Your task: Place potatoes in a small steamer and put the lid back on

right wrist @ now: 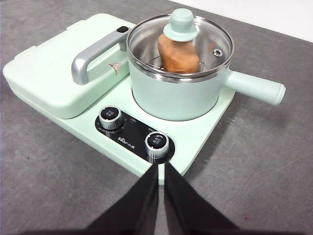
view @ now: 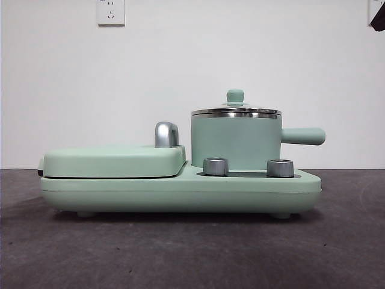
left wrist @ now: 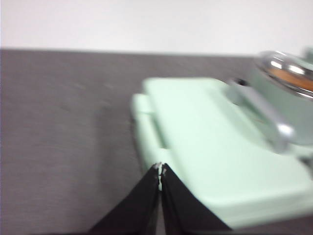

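The potato (right wrist: 178,54) sits inside the steamer (right wrist: 171,95), and the glass lid (right wrist: 181,27) rests on its rim — the task looks finished. Both the left gripper (left wrist: 160,169) and the right gripper (right wrist: 161,166) hang clear, jaws closed on nothing. A risk remains (small): a stray arm move could nudge the handle (right wrist: 254,87) and unseat the lid.

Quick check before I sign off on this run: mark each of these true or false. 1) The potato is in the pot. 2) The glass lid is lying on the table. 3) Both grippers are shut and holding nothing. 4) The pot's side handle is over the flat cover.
1) True: the potato sits inside the pot.
2) False: the lid is on the pot.
3) True: the left gripper and right gripper are shut, empty.
4) False: the handle points away from the flat cover.
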Tool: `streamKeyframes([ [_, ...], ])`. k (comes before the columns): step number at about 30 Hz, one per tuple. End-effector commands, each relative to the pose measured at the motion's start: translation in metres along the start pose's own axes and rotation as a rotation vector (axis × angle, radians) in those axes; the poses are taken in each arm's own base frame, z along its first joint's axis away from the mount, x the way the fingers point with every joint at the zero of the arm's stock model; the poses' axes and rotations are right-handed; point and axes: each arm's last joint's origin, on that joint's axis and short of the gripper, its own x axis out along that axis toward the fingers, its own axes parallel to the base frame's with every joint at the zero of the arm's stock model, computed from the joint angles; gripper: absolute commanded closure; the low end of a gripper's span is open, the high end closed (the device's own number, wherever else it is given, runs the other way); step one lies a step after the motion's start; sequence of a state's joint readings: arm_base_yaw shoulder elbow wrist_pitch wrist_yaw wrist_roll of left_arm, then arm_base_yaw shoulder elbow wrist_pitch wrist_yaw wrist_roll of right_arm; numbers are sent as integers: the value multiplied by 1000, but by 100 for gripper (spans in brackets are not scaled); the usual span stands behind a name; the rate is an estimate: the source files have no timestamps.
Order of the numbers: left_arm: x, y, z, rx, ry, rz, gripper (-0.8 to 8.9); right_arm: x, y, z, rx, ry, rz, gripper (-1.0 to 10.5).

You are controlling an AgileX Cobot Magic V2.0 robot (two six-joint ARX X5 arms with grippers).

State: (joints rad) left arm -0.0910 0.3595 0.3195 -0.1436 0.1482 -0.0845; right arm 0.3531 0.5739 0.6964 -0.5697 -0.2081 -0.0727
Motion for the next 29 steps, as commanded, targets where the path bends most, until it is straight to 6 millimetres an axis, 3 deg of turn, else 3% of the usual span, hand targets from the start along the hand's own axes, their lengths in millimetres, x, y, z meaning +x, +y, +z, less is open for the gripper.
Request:
streamKeyframes([
  [1, -3, 8, -28, 14, -65, 77, 808, 1, 0, 1, 5, -5, 4, 931],
  [8, -6, 18, -72, -11, -119, 215, 807, 1, 0, 1, 5, -5, 4, 931],
  [29, -7, 19, -73, -17, -103, 225, 807, 1, 0, 2, 2, -14, 3, 931],
])
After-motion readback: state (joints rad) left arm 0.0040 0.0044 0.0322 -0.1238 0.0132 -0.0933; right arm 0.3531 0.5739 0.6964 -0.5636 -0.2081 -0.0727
